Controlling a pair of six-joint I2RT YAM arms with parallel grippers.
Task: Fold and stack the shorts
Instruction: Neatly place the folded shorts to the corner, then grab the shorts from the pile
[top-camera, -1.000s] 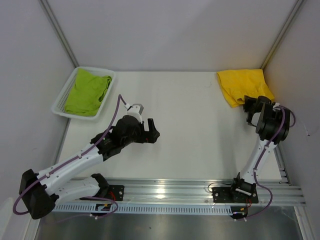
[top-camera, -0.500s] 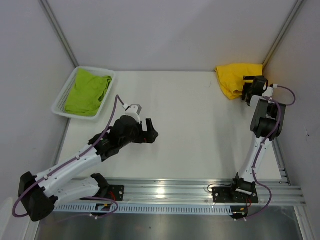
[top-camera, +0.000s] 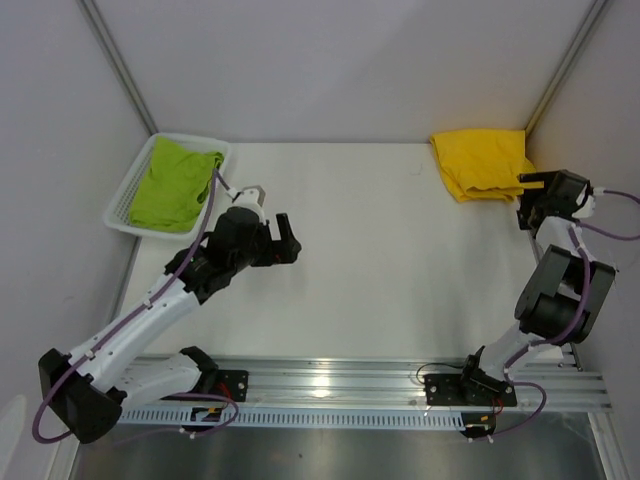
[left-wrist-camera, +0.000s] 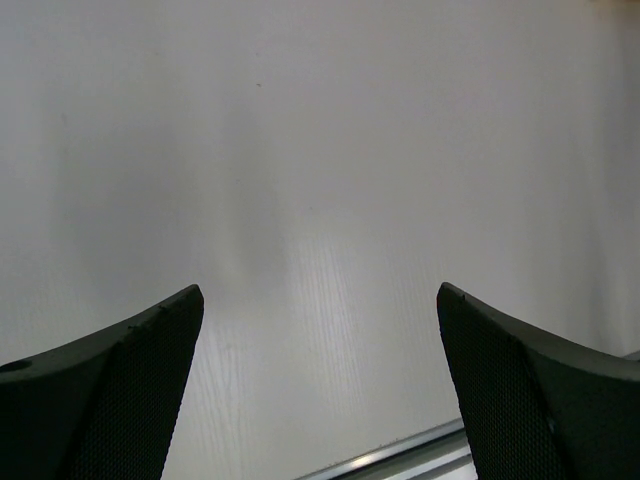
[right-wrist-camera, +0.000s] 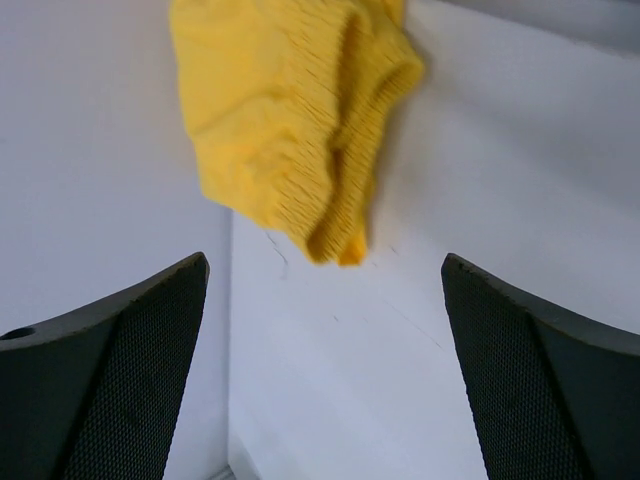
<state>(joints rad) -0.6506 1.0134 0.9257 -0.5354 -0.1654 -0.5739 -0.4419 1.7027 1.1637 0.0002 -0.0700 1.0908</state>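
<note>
Jaws are standing wide and empty on left gripper (top-camera: 288, 240) and right gripper (top-camera: 527, 200). Yellow shorts (top-camera: 483, 163) are lying at the far right corner of the table (top-camera: 400, 250); green shorts (top-camera: 175, 185) are sitting in the basket (top-camera: 120, 215).

Black left fingers (left-wrist-camera: 100, 400) spread wide (mesh-textured pads (left-wrist-camera: 530, 400)) above white table (left-wrist-camera: 320, 150); metal strip (left-wrist-camera: 420, 445) at bottom.

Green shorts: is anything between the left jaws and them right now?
Only the white mesh basket that holds the green shorts: its wall on the arm's side lies between them and the open left jaws, which hang over the table beside it. From above, nothing visible blocks.
</note>
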